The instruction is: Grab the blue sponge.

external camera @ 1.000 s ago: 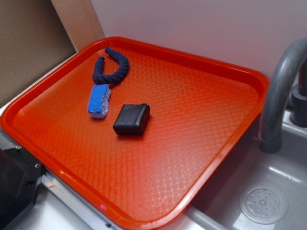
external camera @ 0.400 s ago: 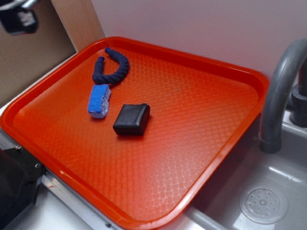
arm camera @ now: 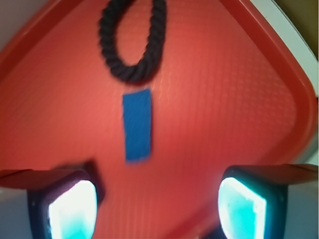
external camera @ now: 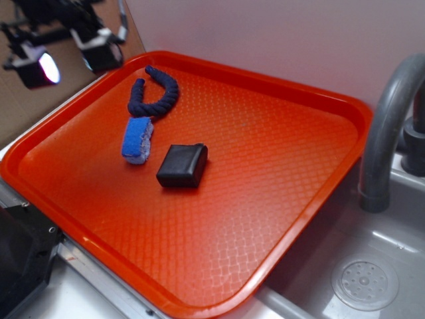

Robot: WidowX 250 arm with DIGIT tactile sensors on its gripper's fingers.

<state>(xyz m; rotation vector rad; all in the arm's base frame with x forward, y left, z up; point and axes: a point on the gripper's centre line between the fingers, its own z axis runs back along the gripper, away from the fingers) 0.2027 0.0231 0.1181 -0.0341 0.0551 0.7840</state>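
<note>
The blue sponge [external camera: 137,140] lies on the left part of the orange tray [external camera: 279,219], its whitish fuzzy layer along one side. In the wrist view the blue sponge [arm camera: 137,125] shows as a blue strip ahead of the jaws. My gripper [external camera: 70,58] hangs high over the tray's far left corner, up and left of the sponge, well clear of it. It is open and empty, also in the wrist view [arm camera: 157,209], with its two pads far apart.
A dark navy twisted rope [external camera: 155,90] curls just behind the sponge, also in the wrist view [arm camera: 132,40]. A black block [external camera: 182,165] lies right of the sponge. A grey faucet [external camera: 388,126] and a sink [external camera: 365,282] are to the right. A wall stands behind.
My gripper has come into the exterior view at the top left and moved down and right towards the tray corner. The sponge, rope and block have not moved.
</note>
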